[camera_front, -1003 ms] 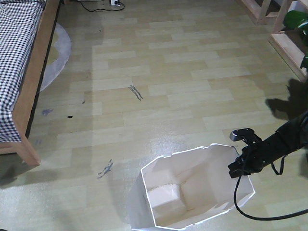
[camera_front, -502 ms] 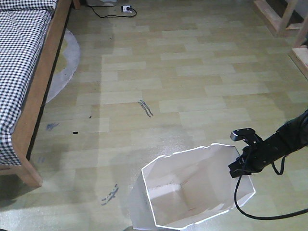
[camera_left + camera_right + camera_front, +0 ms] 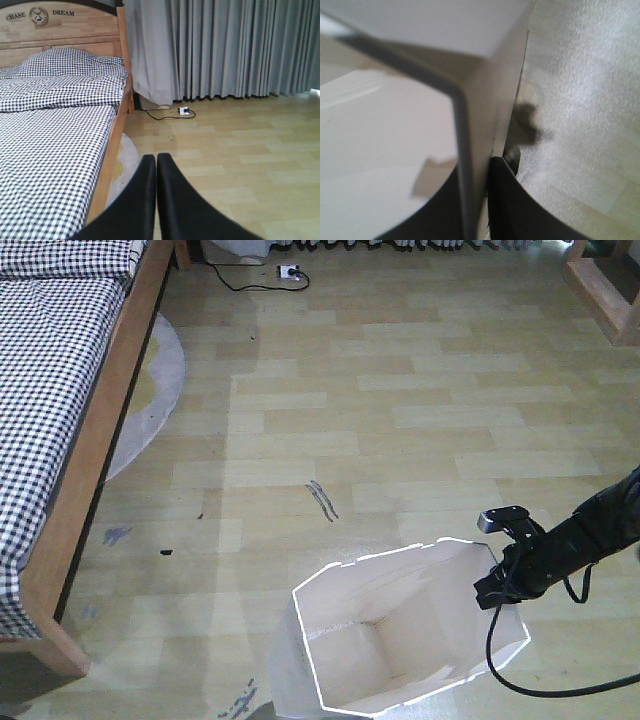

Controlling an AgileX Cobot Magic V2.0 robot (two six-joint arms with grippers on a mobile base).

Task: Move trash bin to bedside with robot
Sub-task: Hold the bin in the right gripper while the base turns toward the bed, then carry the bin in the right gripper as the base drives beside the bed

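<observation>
The white trash bin (image 3: 400, 635) hangs over the floor at the bottom of the front view, open top showing its cream inside. My right gripper (image 3: 492, 590) is shut on the bin's right rim. In the right wrist view the thin bin wall (image 3: 475, 125) runs between the two black fingers, one inside and one outside. The bed (image 3: 60, 390) with checked bedding and a wooden side rail (image 3: 95, 470) lies along the left, well apart from the bin. My left gripper (image 3: 156, 162) is shut on nothing, pointing over the floor beside the bed (image 3: 55, 140).
A grey round rug (image 3: 150, 400) pokes out from under the bed. A power strip with a black cable (image 3: 290, 275) lies at the far wall below grey curtains (image 3: 225, 50). Wooden furniture (image 3: 605, 290) stands at the top right. A black cable (image 3: 530, 680) loops from the right arm.
The whole view has swung: the bed and floor marks shifted right and down, and more of the bed shows. The bin stays in the right gripper at the same place in view.
</observation>
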